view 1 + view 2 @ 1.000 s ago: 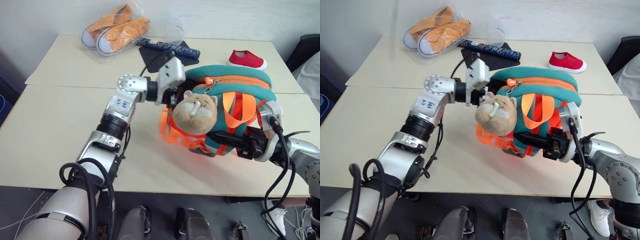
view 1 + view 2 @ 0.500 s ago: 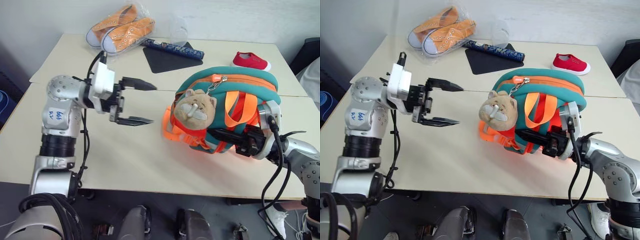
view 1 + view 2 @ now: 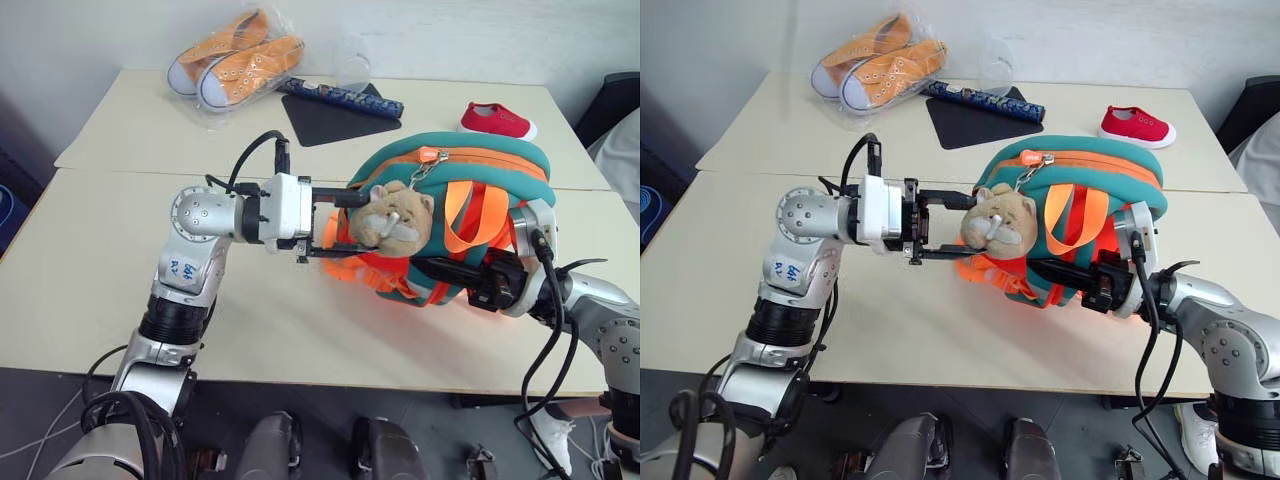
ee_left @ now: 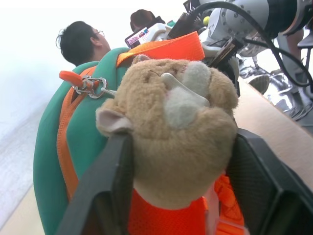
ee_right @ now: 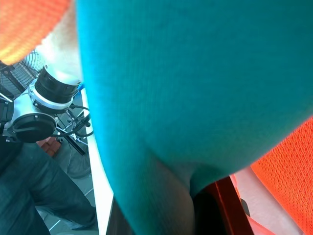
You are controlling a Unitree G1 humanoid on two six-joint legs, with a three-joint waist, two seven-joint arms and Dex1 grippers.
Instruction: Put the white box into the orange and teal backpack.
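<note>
L claw (image 3: 345, 222) straddling plush cat (image 3: 390, 216), grip unclear | R claw (image 3: 450, 270) clamped on backpack (image 3: 470, 175) strap, prob steadying it | white box unseen

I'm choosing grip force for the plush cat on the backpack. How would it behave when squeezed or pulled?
The plush cat looks soft and fuzzy, so it would probably squash between the left gripper fingers rather than resist. It hangs on the orange and teal backpack, so pulling likely slides the zipper it is clipped to. The fabric seems unlikely to slip.
</note>
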